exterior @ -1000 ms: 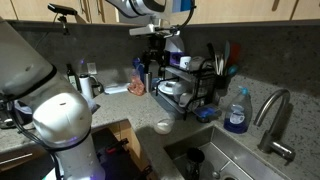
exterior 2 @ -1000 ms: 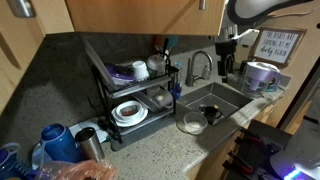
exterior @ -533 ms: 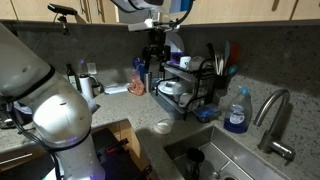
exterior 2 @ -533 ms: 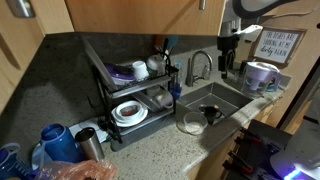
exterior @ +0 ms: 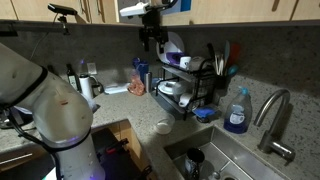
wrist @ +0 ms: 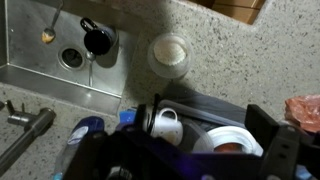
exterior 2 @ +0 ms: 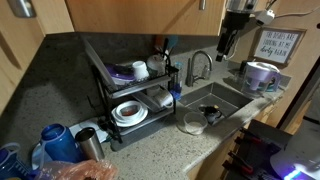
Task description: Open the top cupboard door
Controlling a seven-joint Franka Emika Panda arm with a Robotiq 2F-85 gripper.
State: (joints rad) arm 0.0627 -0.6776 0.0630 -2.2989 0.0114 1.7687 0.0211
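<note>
The top cupboards are light wooden doors along the upper edge in both exterior views [exterior: 235, 8] [exterior 2: 130, 14]. A small handle [exterior 2: 203, 5] shows on one door. My gripper [exterior: 152, 40] hangs fingers-down just below the cupboards, above the black dish rack [exterior: 185, 85]. It also shows near the upper right in an exterior view [exterior 2: 224, 48], above the sink. In the wrist view the gripper [wrist: 200, 118] has dark, blurred fingers spread wide with nothing between them. It touches no door.
The dish rack [exterior 2: 130, 85] holds plates and a white mug [wrist: 168, 125]. A steel sink [wrist: 60, 50] with a faucet [exterior: 272, 110] is beside it. A small bowl [exterior: 162, 126] and a blue soap bottle [exterior: 236, 112] stand on the speckled counter. A framed sign [exterior 2: 280, 45] leans on the wall.
The arm has risen, and the gripper now sits higher, close under the cupboards. Nothing else has moved.
</note>
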